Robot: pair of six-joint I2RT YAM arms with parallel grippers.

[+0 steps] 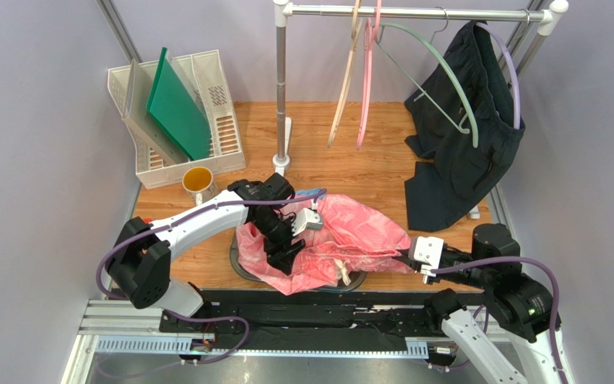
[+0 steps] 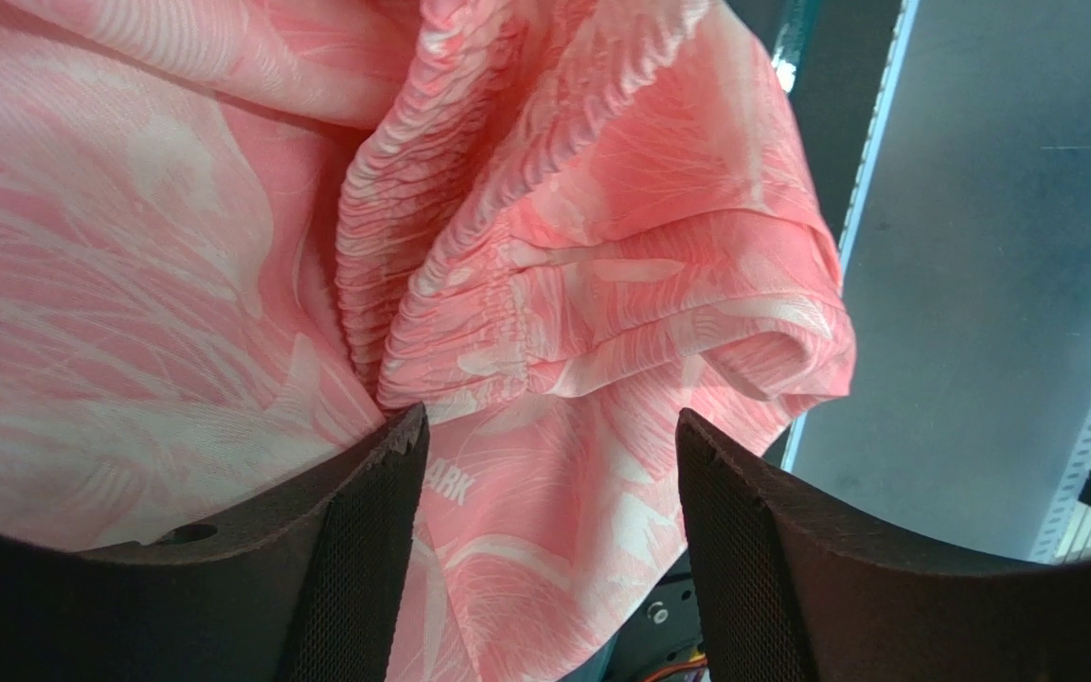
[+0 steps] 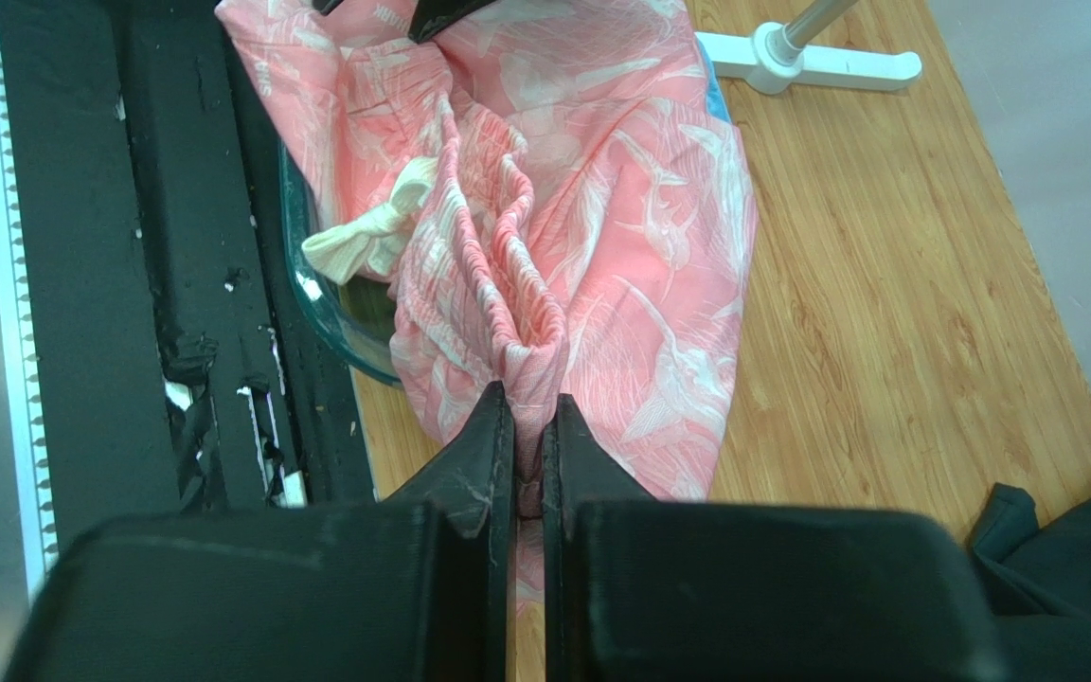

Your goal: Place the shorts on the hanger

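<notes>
The shorts [image 1: 358,232] lie heaped at 6 o'clock on the table [image 1: 342,152]; thin, limp, likely slippery; the right fingers [image 3: 485,452] are clenched on a fold at their 3 o'clock edge; the left fingers [image 2: 359,554] stand released over the gathered waistband [image 2: 509,256], I judge the firmest place to take.
</notes>
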